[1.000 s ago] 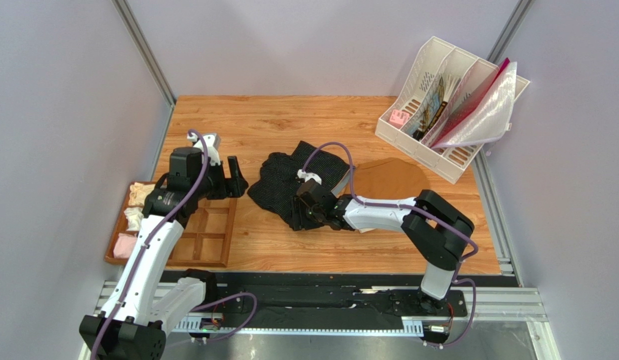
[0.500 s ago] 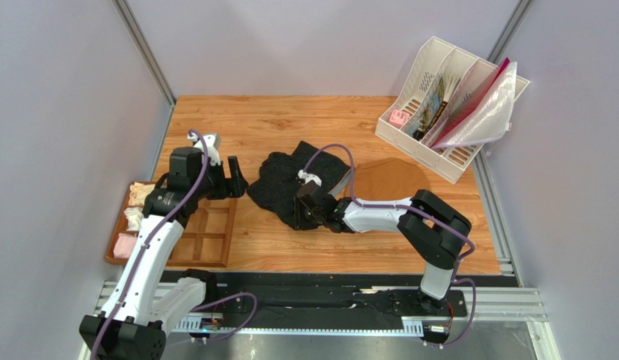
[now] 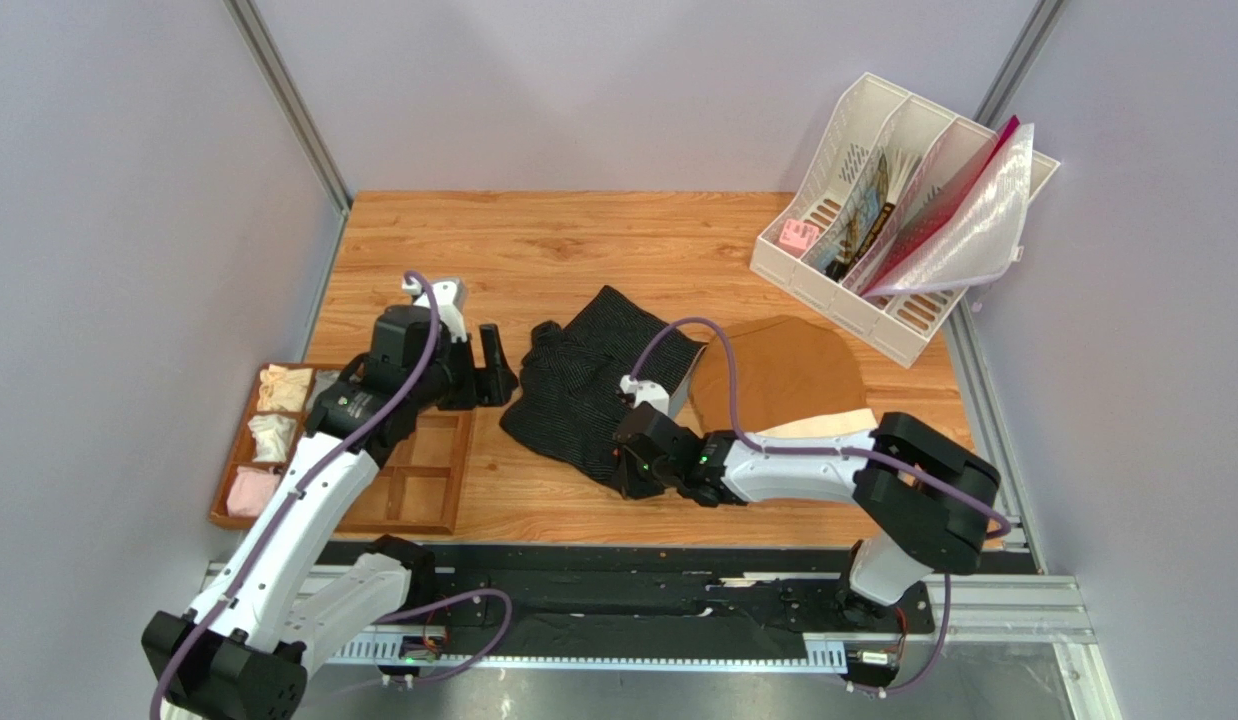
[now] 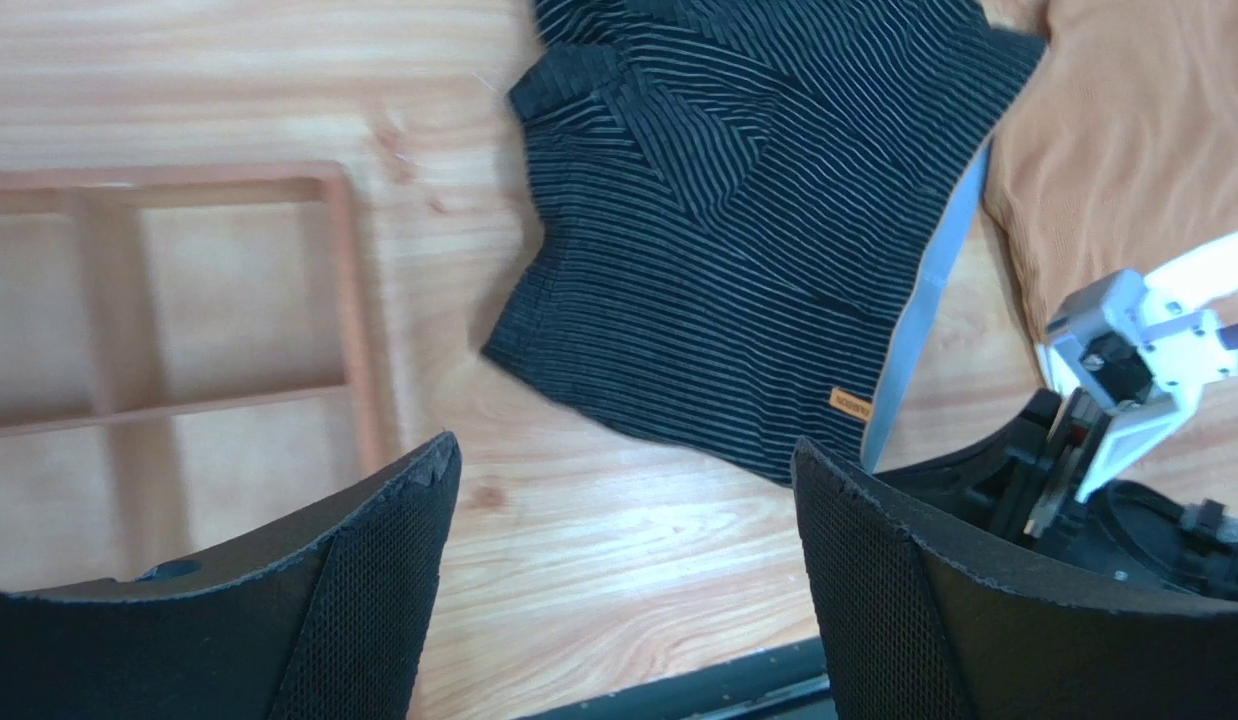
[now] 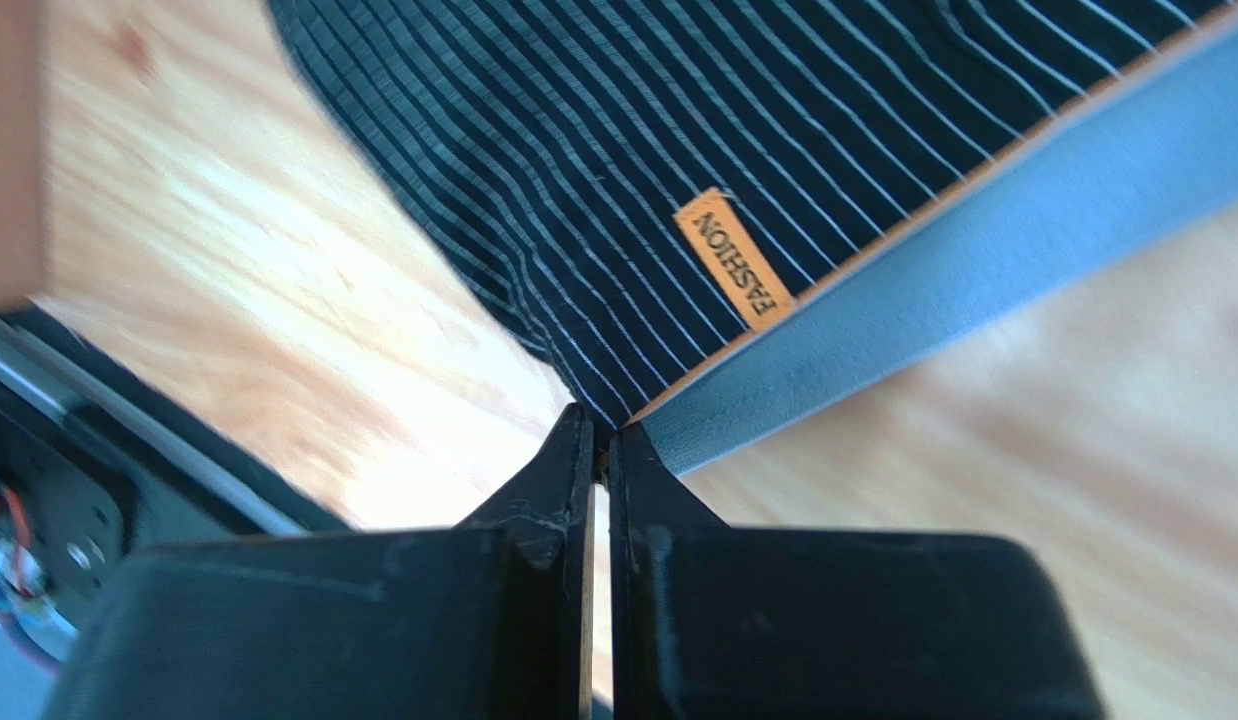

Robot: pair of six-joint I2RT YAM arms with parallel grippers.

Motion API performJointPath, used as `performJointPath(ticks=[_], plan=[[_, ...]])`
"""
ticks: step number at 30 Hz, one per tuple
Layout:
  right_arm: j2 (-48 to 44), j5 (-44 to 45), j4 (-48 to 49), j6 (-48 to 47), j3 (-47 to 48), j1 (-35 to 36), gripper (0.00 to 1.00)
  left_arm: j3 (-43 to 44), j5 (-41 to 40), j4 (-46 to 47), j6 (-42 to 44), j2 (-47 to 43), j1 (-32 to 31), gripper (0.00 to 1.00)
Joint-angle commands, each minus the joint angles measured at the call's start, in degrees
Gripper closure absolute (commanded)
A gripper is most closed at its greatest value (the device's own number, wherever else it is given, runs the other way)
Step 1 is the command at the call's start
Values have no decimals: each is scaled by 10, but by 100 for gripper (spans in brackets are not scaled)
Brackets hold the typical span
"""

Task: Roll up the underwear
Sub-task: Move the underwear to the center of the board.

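Where end effector (image 5: 597,432) pinches, seemingly underwear (image 5: 580,135).

Black underwear (image 3: 588,383), fine pale stripes, grey waistband, small orange label, flat and unrolled.

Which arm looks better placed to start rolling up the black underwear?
Right. The right gripper is pinched shut on the waistband corner of the underwear, while the left gripper hangs open beside it, holding nothing.
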Motion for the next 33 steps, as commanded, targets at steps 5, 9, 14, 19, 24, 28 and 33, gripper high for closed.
performJointPath(ticks=[5,9,14,19,24,28,33], plan=[[-108,38,-41,57,-96,17,100,-95,-74,69,-106,50,-115,19],[-155,44,-60,67,-139,19,100,-132,-80,101,-149,64,-148,24],[-219,46,-72,69,-175,19,88,-154,-103,110,-169,86,-168,29],[-279,60,-125,77,-170,18,63,-175,-95,122,-178,90,-170,33],[-317,96,-148,80,-158,19,50,-188,-89,129,-184,75,-171,33],[-294,123,-145,81,-147,19,49,-196,-76,139,-187,81,-172,33],[-262,120,-95,84,-145,19,54,-204,-72,148,-190,92,-175,33]])
